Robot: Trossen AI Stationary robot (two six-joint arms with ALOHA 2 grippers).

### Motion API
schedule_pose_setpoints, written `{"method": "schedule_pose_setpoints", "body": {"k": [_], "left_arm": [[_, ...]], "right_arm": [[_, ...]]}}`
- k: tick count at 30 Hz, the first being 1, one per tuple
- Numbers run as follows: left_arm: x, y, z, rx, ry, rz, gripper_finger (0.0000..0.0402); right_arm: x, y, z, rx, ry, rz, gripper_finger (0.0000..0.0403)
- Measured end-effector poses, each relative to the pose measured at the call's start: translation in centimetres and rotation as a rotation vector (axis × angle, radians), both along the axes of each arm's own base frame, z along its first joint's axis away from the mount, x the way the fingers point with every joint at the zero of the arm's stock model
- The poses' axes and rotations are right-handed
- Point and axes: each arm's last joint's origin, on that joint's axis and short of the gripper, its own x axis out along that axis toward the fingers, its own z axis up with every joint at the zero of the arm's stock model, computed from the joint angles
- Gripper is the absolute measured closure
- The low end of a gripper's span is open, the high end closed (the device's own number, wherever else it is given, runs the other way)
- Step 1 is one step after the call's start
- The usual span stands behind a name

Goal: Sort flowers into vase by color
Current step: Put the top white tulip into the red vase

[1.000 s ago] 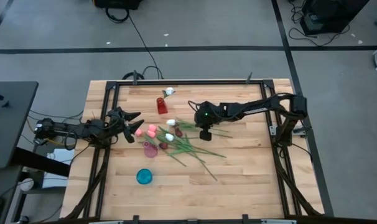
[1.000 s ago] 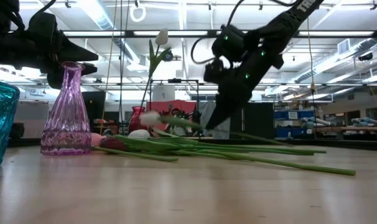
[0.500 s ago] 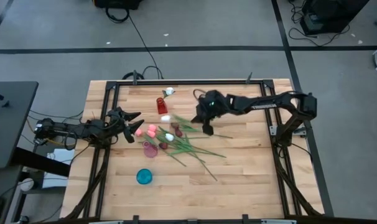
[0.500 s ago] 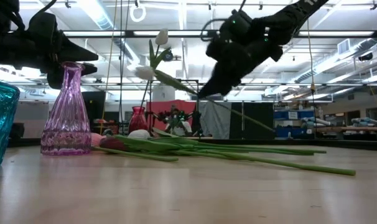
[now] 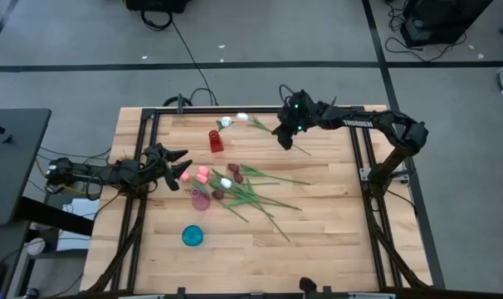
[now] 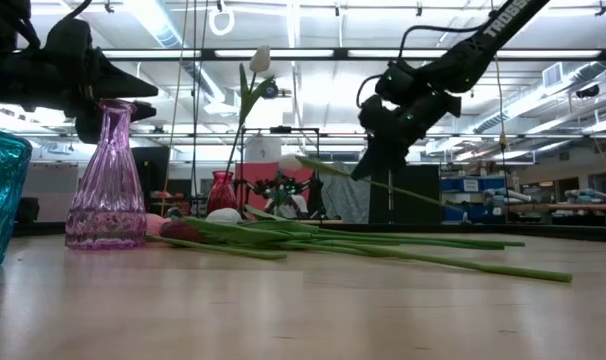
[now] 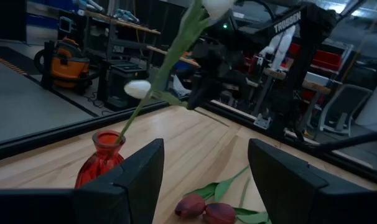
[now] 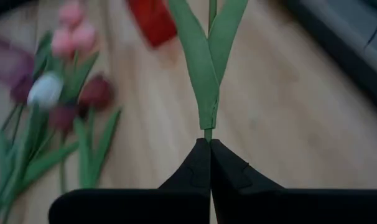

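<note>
Bare wood table [image 5: 318, 224] fills my overhead view, open along the near edge and right half; my right gripper [image 5: 282, 138] hangs near the far edge, jaws pinching a white tulip [image 5: 242, 118]; my left gripper [image 5: 178, 166], jaws spread, waits at the left edge. Three vases: red vase [image 5: 216, 141], purple vase [image 5: 201, 200], teal vase [image 5: 192, 236]. Low view: loose flowers [image 6: 313, 240] lie mid-table. Right wrist: stem [image 8: 209, 106] clamped.

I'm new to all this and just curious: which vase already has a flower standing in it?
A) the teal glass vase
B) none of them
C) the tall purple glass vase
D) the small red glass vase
D: a white artificial tulip stands on its stem in the small red glass vase, while the purple glass vase and teal glass vase hold nothing.
</note>
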Motion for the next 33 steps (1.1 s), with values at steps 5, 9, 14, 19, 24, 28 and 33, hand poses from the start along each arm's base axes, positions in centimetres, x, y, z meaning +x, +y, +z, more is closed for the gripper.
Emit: {"method": "schedule_pose_setpoints", "body": {"k": [5,9,14,19,24,28,33], "left_arm": [[0.0,0.0,0.1,-0.005,-0.015,0.015,0.0163],[0.0,0.1,0.2,0.0,-0.025,0.02,0.0163],[0.0,0.1,0.2,0.016,-0.016,0.022,0.0163],[0.0,0.1,0.2,0.02,-0.015,0.022,0.0163],[-0.1,0.1,0.3,0.024,-0.012,0.047,0.0163],[-0.1,0.2,0.2,0.026,-0.009,0.07,0.0163],[-0.1,0.2,0.3,0.044,-0.004,0.073,0.0163]], "right_arm": [[1.9,-2.5,1.6,-0.042,-0.192,-0.029,0.0396],[5.3,-4.2,2.6,-0.045,-0.309,0.013,0.0396],[10.0,-5.9,3.7,-0.042,-0.513,0.075,0.0396],[13.5,-6.2,4.8,-0.09,-0.715,0.161,0.0396],[15.9,-6.3,5.5,-0.166,-0.845,0.179,0.0396],[17.5,-6.6,5.2,-0.197,-0.911,0.161,0.0396],[19.8,-6.4,3.7,-0.164,-0.949,0.185,0.0396]]}}
